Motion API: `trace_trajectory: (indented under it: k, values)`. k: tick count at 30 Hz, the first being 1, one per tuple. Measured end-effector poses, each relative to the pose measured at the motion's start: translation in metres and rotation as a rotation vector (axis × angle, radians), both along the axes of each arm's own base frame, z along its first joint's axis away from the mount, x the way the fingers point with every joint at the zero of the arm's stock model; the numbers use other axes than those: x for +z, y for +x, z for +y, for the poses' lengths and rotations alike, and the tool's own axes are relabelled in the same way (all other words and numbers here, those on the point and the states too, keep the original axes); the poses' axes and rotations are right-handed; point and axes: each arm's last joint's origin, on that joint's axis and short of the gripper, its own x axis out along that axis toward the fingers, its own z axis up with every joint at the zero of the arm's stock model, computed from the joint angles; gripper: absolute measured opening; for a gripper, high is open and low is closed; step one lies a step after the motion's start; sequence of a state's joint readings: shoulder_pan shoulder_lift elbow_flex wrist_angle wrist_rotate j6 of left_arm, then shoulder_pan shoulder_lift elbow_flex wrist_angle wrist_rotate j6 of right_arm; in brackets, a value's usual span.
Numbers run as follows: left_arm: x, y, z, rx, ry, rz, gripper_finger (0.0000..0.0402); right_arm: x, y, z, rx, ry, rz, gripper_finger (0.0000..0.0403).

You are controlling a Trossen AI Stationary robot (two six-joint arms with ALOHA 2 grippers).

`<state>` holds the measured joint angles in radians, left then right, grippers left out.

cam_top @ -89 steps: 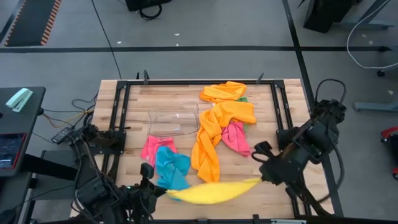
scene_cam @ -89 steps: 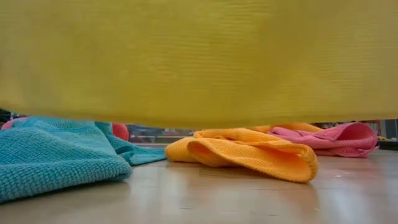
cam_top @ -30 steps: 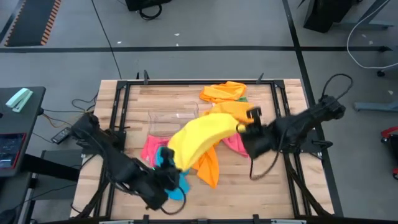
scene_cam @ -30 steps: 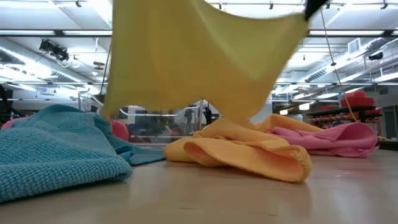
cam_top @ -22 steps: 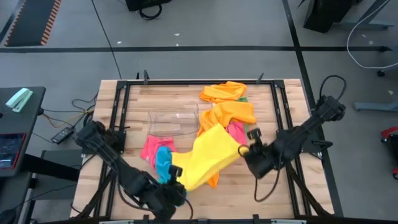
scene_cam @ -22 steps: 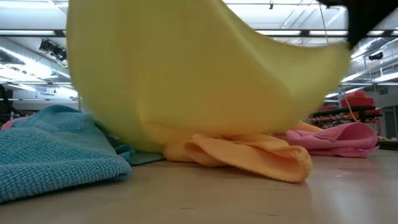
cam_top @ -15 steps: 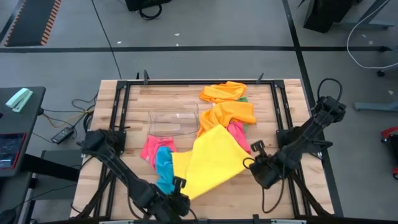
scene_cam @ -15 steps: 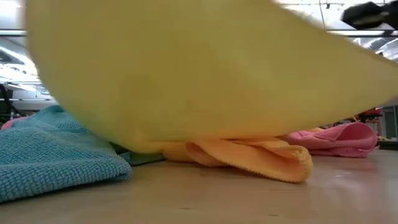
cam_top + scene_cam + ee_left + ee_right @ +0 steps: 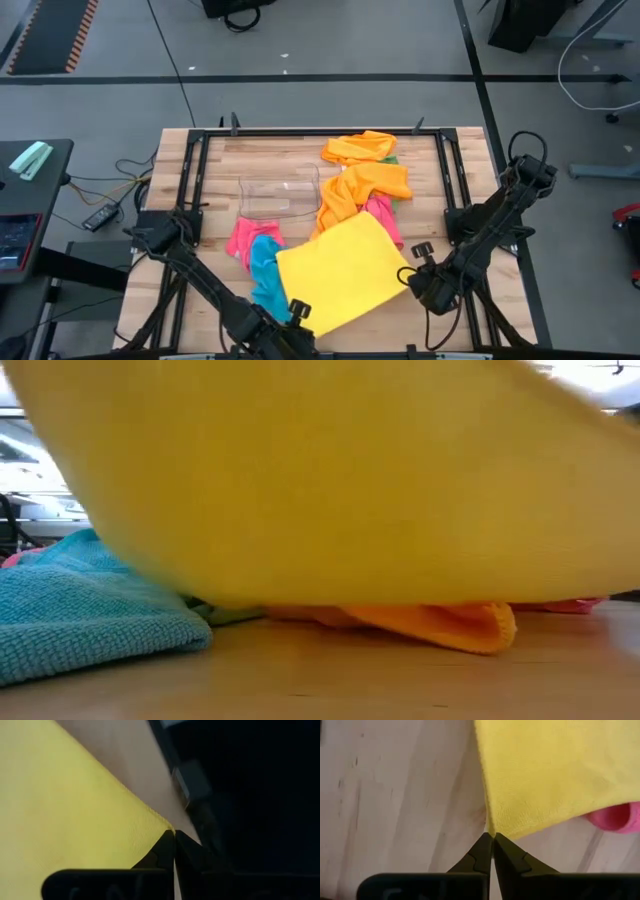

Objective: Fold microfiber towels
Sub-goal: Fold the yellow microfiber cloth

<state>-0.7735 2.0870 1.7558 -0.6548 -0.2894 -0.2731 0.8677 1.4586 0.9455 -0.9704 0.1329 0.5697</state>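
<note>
**Yellow towel stretched between both grippers**

I see the left gripper point(image 9: 297, 312) and right gripper point(image 9: 407, 275) each pinching a near corner of the yellow towel point(image 9: 340, 272), spread flat just nearer me than the orange towel point(image 9: 352, 195), beside the blue towel point(image 9: 264, 270).

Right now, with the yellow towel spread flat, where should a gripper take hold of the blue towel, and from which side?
Grip the blue towel at its bunched upper fold beside the pink towel, coming down from above on its left side. The yellow towel overlaps its right edge, and the left gripper and right gripper pinch yellow corners.
</note>
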Motion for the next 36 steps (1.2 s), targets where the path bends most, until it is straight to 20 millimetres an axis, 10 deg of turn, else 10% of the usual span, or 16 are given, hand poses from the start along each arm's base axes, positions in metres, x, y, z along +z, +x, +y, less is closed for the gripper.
trace_trajectory:
  k: [25,36]
  values:
    - [-0.003,0.011,0.011,0.031,0.005,0.013,0.0029,0.002,0.001,0.002,-0.175,0.07,0.029,0.0123]
    - [-0.002,0.041,0.046,0.072,0.037,-0.014,0.0013,0.011,0.046,0.012,-0.01,0.117,-0.521,0.0129]
